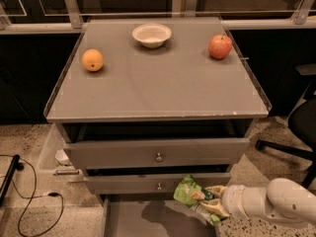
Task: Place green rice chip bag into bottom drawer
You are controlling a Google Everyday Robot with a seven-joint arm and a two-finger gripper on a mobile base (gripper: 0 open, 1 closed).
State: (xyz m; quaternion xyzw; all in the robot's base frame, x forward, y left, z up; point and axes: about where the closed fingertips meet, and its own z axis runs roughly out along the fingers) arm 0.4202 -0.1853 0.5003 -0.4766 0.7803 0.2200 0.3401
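- Chip bag (189,192) hangs over the open bottom drawer's (148,220) right side, below the tabletop's (158,90) front edge.
- Claw (213,200) grips its right end.
- Orange (92,60) near left edge, bowl (151,35) at back edge, apple (220,46) towards back-right corner.

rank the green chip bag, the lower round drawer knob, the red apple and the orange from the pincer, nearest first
1. crinkly green rice chip bag: in the pincer, lower right.
2. small round knob: just left, on the drawer front.
3. round red apple, back right, and round orange, left: too close to call.
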